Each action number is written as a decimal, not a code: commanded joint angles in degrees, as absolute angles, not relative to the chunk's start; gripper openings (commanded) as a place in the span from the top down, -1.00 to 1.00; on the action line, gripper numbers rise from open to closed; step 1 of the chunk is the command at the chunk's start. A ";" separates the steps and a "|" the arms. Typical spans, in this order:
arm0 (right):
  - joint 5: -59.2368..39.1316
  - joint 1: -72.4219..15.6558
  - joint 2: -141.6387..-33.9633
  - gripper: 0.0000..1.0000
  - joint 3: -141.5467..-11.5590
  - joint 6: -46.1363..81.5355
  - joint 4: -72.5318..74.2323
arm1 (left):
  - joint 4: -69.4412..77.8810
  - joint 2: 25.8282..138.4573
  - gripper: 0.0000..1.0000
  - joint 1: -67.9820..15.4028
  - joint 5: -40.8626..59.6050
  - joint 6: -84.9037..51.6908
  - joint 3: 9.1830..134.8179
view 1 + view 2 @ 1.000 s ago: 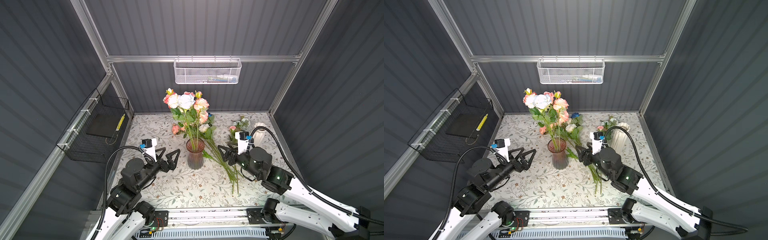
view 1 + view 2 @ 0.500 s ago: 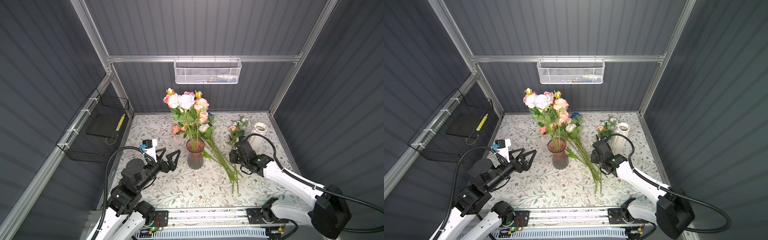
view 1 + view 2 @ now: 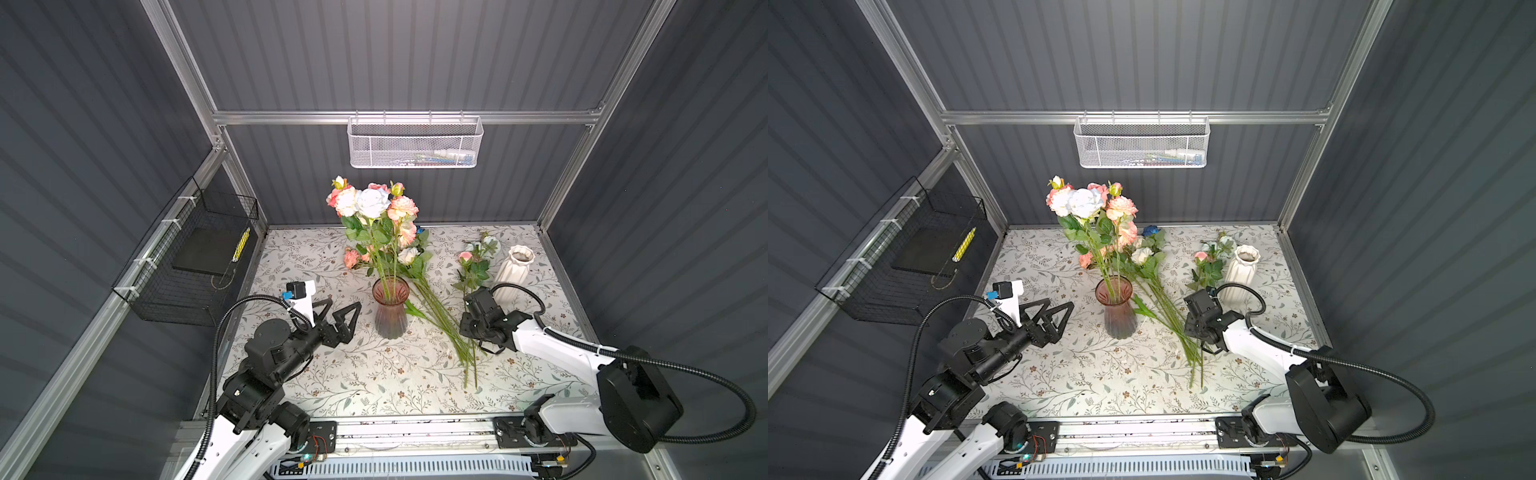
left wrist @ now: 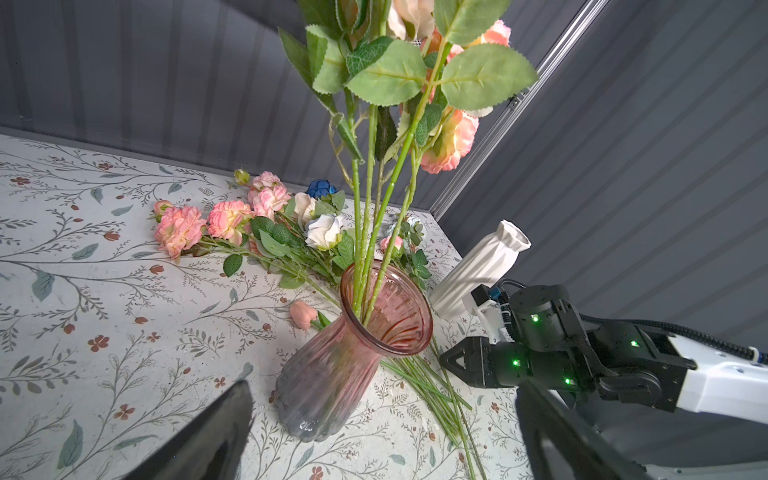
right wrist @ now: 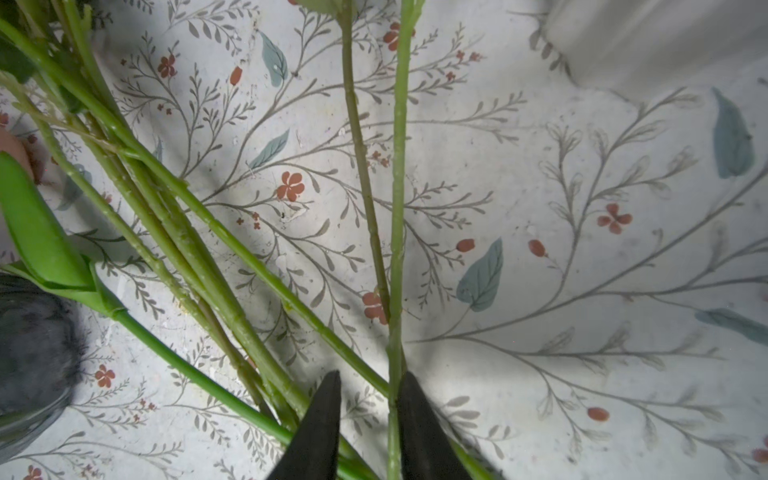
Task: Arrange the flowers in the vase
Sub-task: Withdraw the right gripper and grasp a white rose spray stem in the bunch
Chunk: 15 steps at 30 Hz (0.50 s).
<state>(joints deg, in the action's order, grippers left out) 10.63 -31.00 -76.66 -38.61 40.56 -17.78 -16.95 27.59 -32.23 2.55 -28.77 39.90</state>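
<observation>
A pink glass vase (image 3: 390, 311) stands mid-table with several flowers (image 3: 370, 203) upright in it. More flowers (image 3: 409, 255) lie on the table to its right, their long green stems (image 3: 440, 320) fanning toward the front. A smaller sprig (image 3: 473, 266) lies beside them. My right gripper (image 5: 370, 386) points down over these stems, its jaws narrow but still apart. One straight stem (image 5: 397, 249) runs between them against one finger, with a gap on the other side. My left gripper (image 3: 343, 305) hovers wide open just left of the vase, holding nothing.
A white ribbed vase (image 3: 513, 270) stands at the back right, close behind my right wrist. A loose pink bud (image 4: 303, 313) lies by the pink vase's foot. A white mesh basket (image 3: 415, 143) hangs on the back wall and a black wire basket (image 3: 195, 257) on the left wall.
My right arm has stretched forward and dropped low over the lying stems, and its jaws have narrowed around one stem. The left arm and the vase have not moved.
</observation>
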 commanded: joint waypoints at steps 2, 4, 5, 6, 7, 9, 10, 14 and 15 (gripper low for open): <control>10.54 -30.79 -77.32 0.51 -37.86 41.52 -17.63 | -16.70 26.78 -0.99 -32.52 2.92 -28.95 39.41; 10.93 -30.78 -77.45 0.53 -37.51 41.74 -18.10 | -16.69 26.69 -1.00 -32.52 2.81 -29.00 39.40; 11.09 -30.80 -77.50 0.54 -37.38 41.83 -18.24 | -16.69 26.74 -1.00 -32.52 2.82 -29.01 39.41; 11.11 -30.83 -77.50 0.54 -37.16 41.97 -18.27 | -16.61 26.68 -1.00 -32.52 2.81 -29.01 39.42; 11.10 -30.81 -77.56 0.56 -36.95 41.93 -18.23 | -16.61 26.65 -1.00 -32.54 2.81 -29.01 39.43; 11.07 -30.84 -77.78 0.57 -36.74 42.10 -18.35 | -16.50 26.75 -1.00 -32.52 2.81 -29.05 39.37; 10.86 -30.83 -77.95 0.57 -36.55 42.18 -18.20 | -16.42 26.75 -0.99 -32.52 2.82 -29.11 39.37; 10.42 -30.84 -78.91 0.60 -36.34 42.19 -17.67 | -16.39 26.93 -1.00 -32.52 2.81 -29.14 39.42; 10.38 -30.78 -79.17 0.61 -36.47 42.10 -17.58 | -16.38 26.95 -0.99 -32.52 2.82 -29.12 39.38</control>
<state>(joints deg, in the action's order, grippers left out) 10.46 -31.00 -78.35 -36.86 41.58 -17.34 -16.95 27.49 -32.23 2.55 -28.80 39.75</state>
